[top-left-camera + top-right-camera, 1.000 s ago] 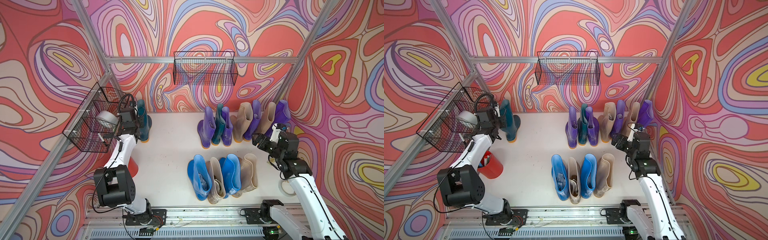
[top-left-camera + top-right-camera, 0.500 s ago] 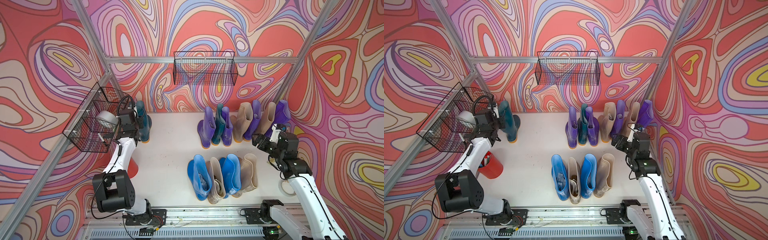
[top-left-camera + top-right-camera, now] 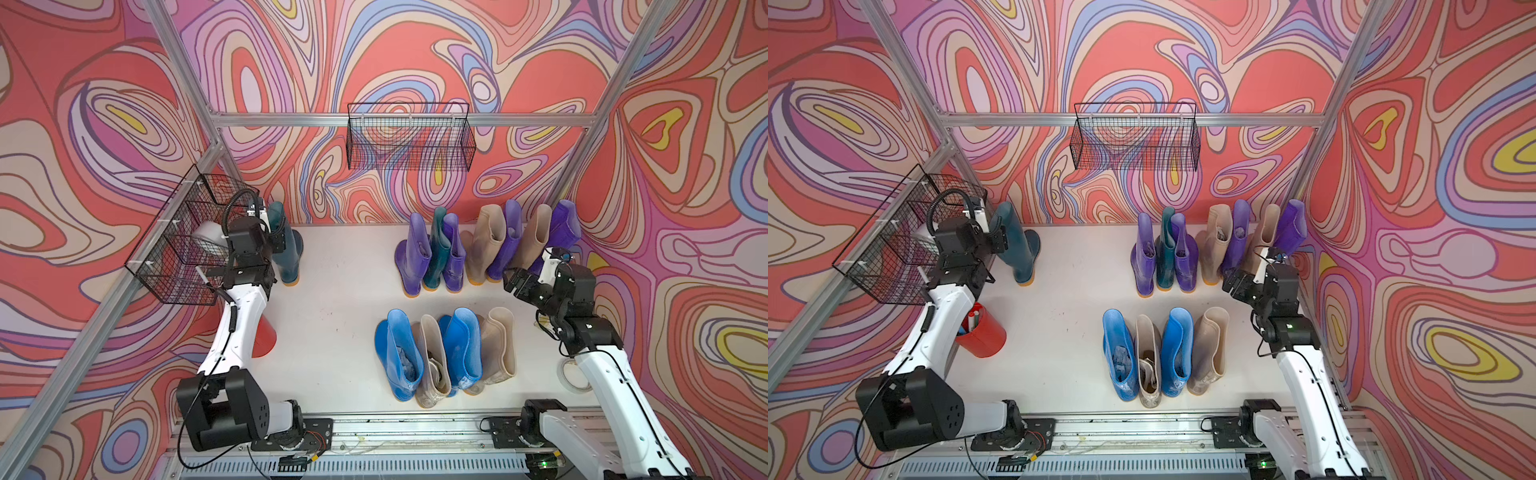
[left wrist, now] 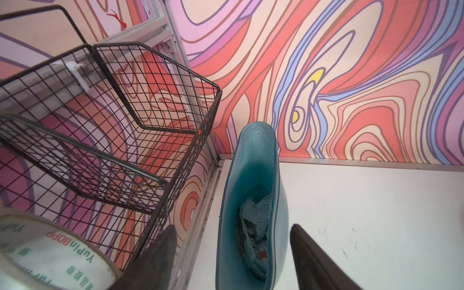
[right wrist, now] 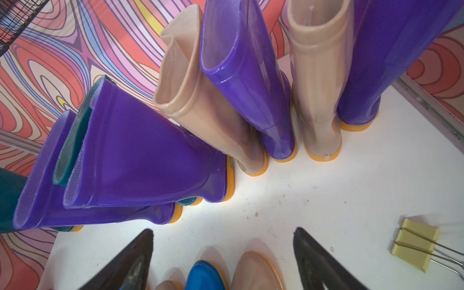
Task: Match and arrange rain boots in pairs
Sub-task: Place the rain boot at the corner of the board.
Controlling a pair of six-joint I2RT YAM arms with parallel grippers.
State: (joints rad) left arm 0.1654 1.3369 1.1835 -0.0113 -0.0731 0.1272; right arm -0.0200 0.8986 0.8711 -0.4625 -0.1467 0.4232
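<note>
The lone teal boot is standing on its sole in the far left corner of the table, well apart from every other boot, with crumpled paper sitting inside its shaft. My left end effector is hanging over its cuff with the jaws spread wide to either side, gripping nothing. From the wrist view I am judging both jaws clear of the rubber, though only just.

That is where I am expecting trouble. The boot is standing tall on a narrow sole, so a jaw dragging the cuff while I am backing off is likely sending it over, against the wall or flat onto the table. The wire basket is crowding my wrist along the table's left edge, so a careless lift is risking a snag there too.

The second teal boot is sitting along the far edge, squeezed between two purple boots and touching both. Drawing it out is threatening to topple those neighbours into the beige boots beside them. My right end effector is hovering near that row, toward the right edge, jaws wide apart and empty.
</note>
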